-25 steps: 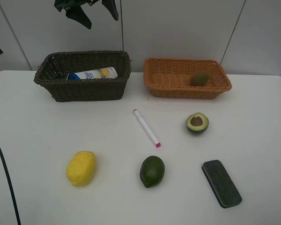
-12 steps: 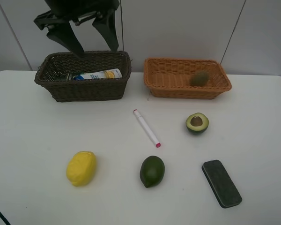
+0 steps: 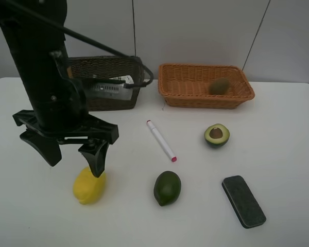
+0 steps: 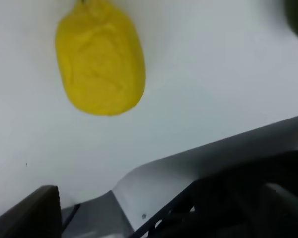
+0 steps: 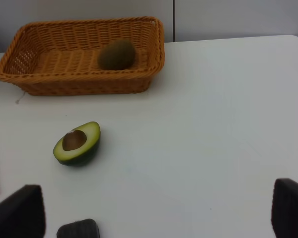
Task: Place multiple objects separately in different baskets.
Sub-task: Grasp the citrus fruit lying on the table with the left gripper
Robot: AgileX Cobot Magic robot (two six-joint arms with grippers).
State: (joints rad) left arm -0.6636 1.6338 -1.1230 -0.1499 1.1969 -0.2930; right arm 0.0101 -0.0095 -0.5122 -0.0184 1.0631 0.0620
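Left claw (image 3: 74, 163): spread wide and gripping nothing. It hangs well above the lemon (image 3: 89, 186), with one finger over the lemon's far end and the other off to its left side.
What changed: a second ago this arm was high over the dark basket (image 3: 108, 59). Half a second ago it was just above the rim, and now it has swung forward and down toward the lemon.
What has not changed: the lemon and everything else on the table (image 3: 278, 128) lie where they did a second ago.
My reading: the drop at the dark basket looks finished and the lemon is the next pick. The fingers are not yet on either side of it, so I would shift the claw and lower it before closing.
Right claw (image 5: 154, 218): also spread and holding nothing, well to the right of the lemon and out of the high view.
Lemon, look: bright yellow, with lumpy dimpled skin and a small nub at one end. It is plump, lies on its side, and I expect it to roll if nudged.
Beside the lemon: a whole avocado (image 3: 167, 188) to its right and an eraser (image 3: 243, 200) further right.
Behind the lemon: a marker (image 3: 160, 140) and a half avocado (image 3: 217, 135) lie back and to the right.
Baskets: the dark basket, well behind the lemon, holds a white bottle (image 3: 110, 87). The orange basket (image 3: 206, 66), behind and far right of the lemon, holds a kiwi (image 3: 220, 86).
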